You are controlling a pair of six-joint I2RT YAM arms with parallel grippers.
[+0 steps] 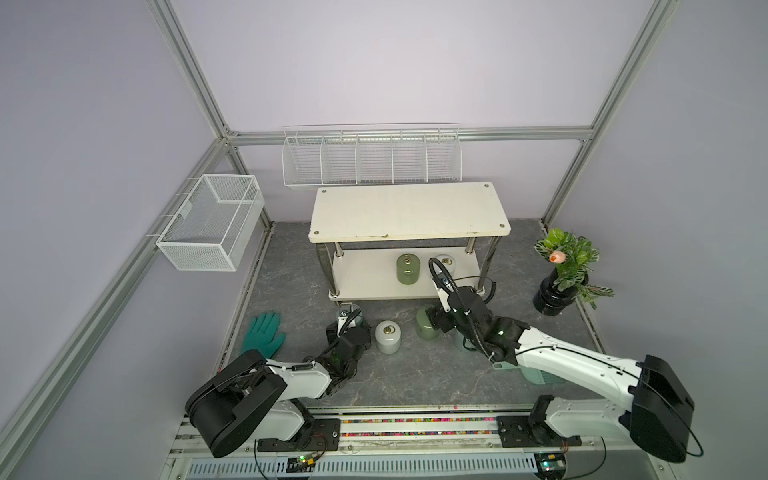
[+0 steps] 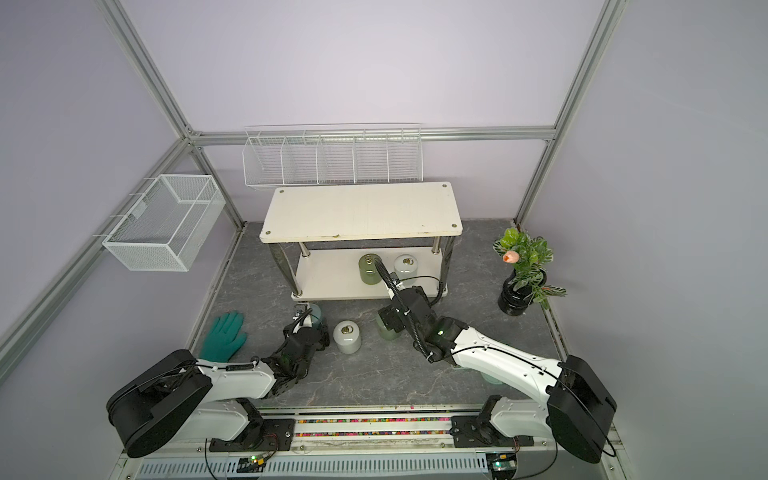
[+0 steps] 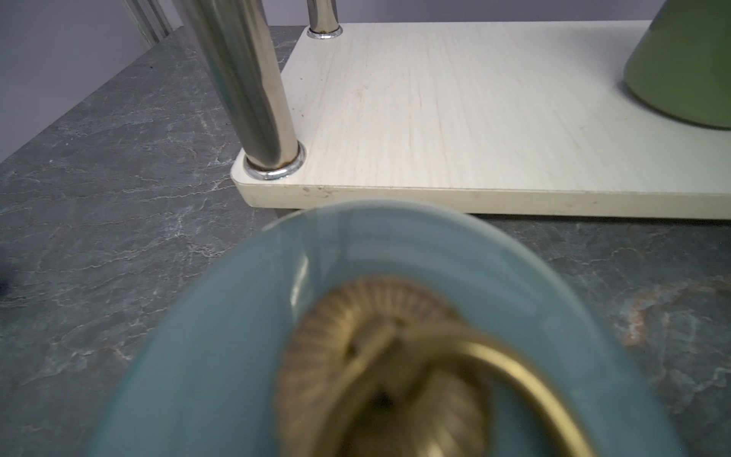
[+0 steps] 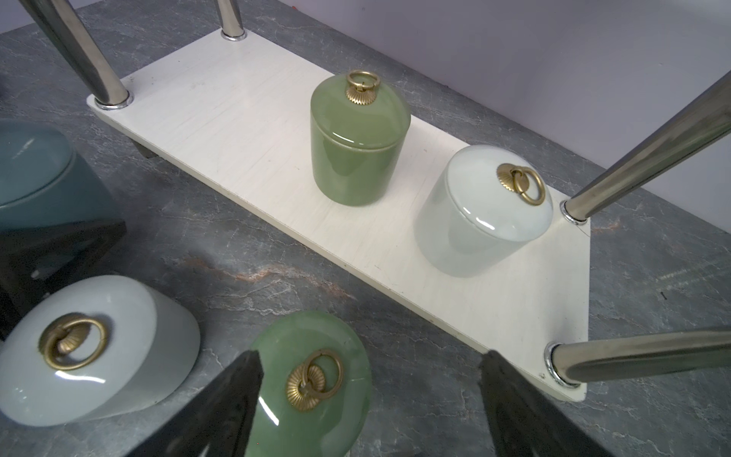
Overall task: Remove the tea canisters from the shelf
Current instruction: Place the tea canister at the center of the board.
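The shelf (image 1: 409, 212) stands at the back. Its lower board (image 4: 245, 130) carries a green tea canister (image 1: 408, 269) (image 4: 356, 150) and a white one (image 1: 446, 262) (image 4: 474, 221). On the floor in front stand a white canister (image 1: 387, 336) (image 4: 99, 348), a green one (image 1: 424, 328) (image 4: 312, 395) and a blue one (image 1: 360, 316) (image 3: 237, 336). My right gripper (image 1: 434, 322) (image 4: 370, 356) is open over the floor's green canister, one finger at its side and the other well clear. My left gripper (image 1: 353, 326) straddles the blue canister, and its fingers are hidden in the left wrist view.
A black vase with a plant (image 1: 557, 297) stands at the right. A green glove (image 1: 264, 336) lies at the left. Wire baskets hang on the left wall (image 1: 212, 222) and the back wall (image 1: 372, 160). A pale teal object (image 1: 536, 374) lies under my right forearm.
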